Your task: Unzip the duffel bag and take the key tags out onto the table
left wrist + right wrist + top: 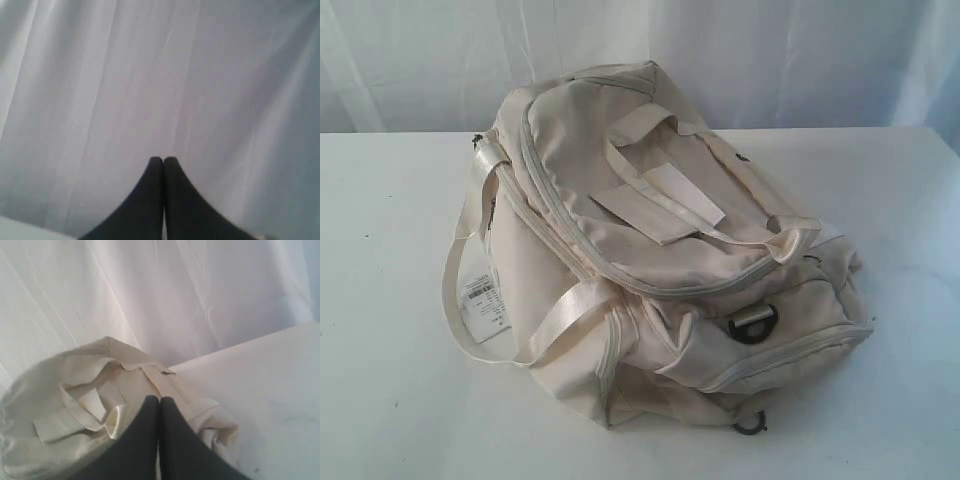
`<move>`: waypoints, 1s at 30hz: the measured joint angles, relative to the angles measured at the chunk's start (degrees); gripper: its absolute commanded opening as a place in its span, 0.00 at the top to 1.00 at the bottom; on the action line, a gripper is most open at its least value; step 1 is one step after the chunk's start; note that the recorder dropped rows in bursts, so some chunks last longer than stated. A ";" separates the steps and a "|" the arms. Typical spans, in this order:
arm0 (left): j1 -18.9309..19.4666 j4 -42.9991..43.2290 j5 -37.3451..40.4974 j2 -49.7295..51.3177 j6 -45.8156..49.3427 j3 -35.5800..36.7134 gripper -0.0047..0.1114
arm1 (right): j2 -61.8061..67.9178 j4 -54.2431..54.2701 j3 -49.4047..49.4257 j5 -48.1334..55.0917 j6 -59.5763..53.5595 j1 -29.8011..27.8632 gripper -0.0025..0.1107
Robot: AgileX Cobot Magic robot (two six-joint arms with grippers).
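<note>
1. Since both pincers are squeezed tight with nothing in them, neither one has hold of the duffel bag (650, 250) yet. The right gripper (160, 399) shows at the bottom middle of its own picture, and so does the left gripper (163, 159).
2. Just past the right gripper's tips lies the bag, with a small dark bit (167, 372), maybe a zipper pull, a little above them. I think the right arm is the nearer one. The left gripper faces only the curtain (150, 75).
3. In the exterior view the bag sits in the middle of the table (390, 420). Its long way runs from upper left to lower right. The zipper (530, 160) curves along it and looks closed.
4. A paper label (485, 298) hangs at the bag's left side. Its print is too small to read, and no brand shows.
5. The key tags are not in sight. My guess is they are inside.
</note>
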 measured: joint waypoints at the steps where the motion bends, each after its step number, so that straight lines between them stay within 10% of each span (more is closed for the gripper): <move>1: 0.00 -0.82 -0.95 0.00 0.00 0.00 0.96 | 0.00 0.00 0.00 -0.87 1.45 0.00 0.98; 10: 0.00 -8.99 18.37 28.43 30.63 -25.96 0.96 | 0.00 0.20 0.00 -5.28 6.29 0.00 0.98; 17: 0.00 -17.92 81.83 76.00 44.51 -69.14 0.96 | 0.00 0.20 0.00 -2.84 6.79 0.00 0.98; 23: 0.00 -30.45 81.64 89.32 49.07 -81.80 0.88 | 0.00 0.20 0.00 -2.23 6.79 0.00 0.98; 30: 0.00 -40.37 71.37 98.64 50.81 -84.29 0.28 | 0.00 0.20 0.00 -2.23 6.79 0.00 0.98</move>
